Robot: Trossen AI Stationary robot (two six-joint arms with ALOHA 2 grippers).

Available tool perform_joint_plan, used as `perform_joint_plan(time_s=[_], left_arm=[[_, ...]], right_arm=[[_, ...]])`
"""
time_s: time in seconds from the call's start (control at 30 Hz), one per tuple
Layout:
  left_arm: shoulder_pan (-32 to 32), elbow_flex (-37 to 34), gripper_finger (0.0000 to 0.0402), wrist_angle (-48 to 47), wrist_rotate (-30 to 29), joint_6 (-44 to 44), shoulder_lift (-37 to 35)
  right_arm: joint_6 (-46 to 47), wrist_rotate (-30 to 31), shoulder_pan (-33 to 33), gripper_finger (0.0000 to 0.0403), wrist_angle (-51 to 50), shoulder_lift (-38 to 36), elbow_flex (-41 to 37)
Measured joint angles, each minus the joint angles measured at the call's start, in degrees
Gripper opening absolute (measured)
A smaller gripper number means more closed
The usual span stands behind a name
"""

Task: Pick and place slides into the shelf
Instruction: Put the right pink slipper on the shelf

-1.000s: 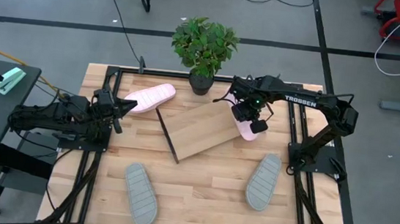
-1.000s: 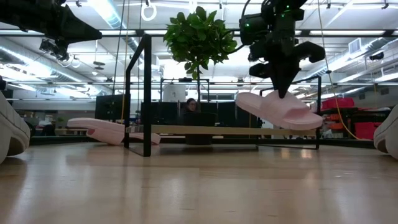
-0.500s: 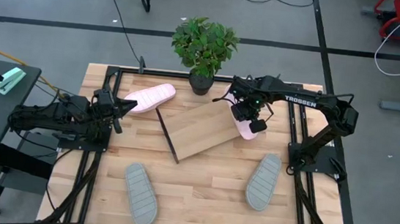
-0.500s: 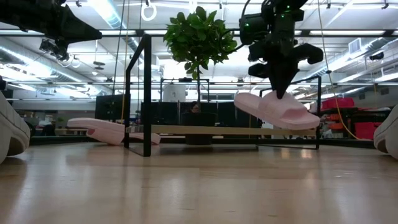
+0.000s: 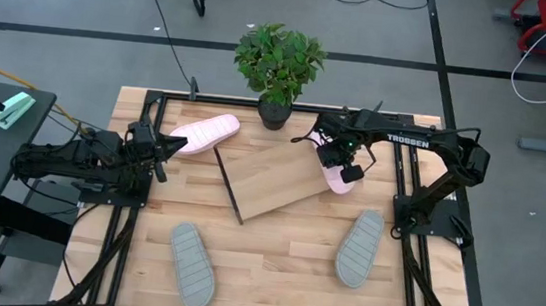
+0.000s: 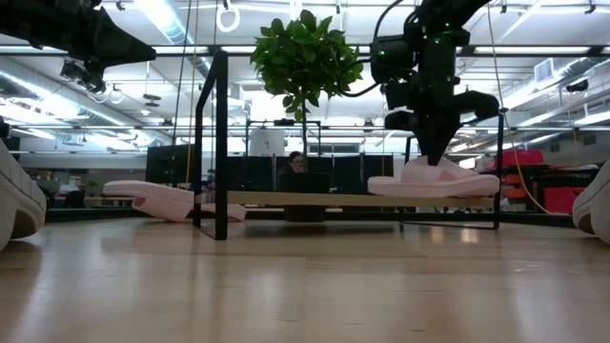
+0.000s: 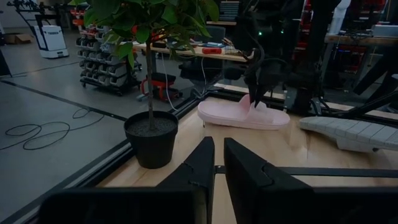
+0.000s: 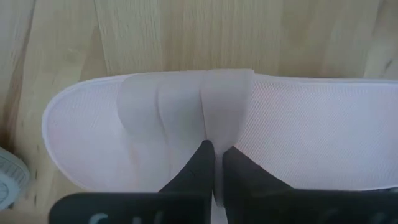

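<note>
My right gripper is over the shelf's right end, shut on a pale pink slide that shows level in the low view. The shelf is a slanted light-wood board on a black wire frame in the middle of the table. The second pink slide lies sole-up on the table by the shelf's far left corner. Two grey slides lie sole-up near the table's near edge. My left gripper waits shut at the table's left side. My right gripper pinches the pink slide's broad strap between its two fingers, coming from above and pointing down. The slide sits level below the fingers, its sole at the height of the shelf board. Whether it rests on the board, I cannot tell.
A potted plant stands at the table's far edge, just beyond the shelf and close to my right gripper. Black rails run along the table's left and right sides. Bare wood lies between the two grey slides. A person sits in the room behind.
My right gripper has moved down a little and tipped the pink slide from slanting, heel end high, to level at the shelf's right end. In the low view the shelf's black frame has shifted slightly.
</note>
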Motion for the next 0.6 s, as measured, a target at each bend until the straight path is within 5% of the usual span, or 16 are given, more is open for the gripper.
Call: perform_joint_plan(time_s=[0.27, 0.6], left_arm=[[0.0, 0.0, 0.0047, 0.0, 0.0, 0.1, 0.0], [0.0, 0.0, 0.0048, 0.0, 0.0, 0.1, 0.0]], right_arm=[[0.5, 1.4, -0.2, 0.0038, 0.8, 0.0, 0.0], [2.6, 3.6, -0.3, 0.0121, 1.1, 0.1, 0.0]])
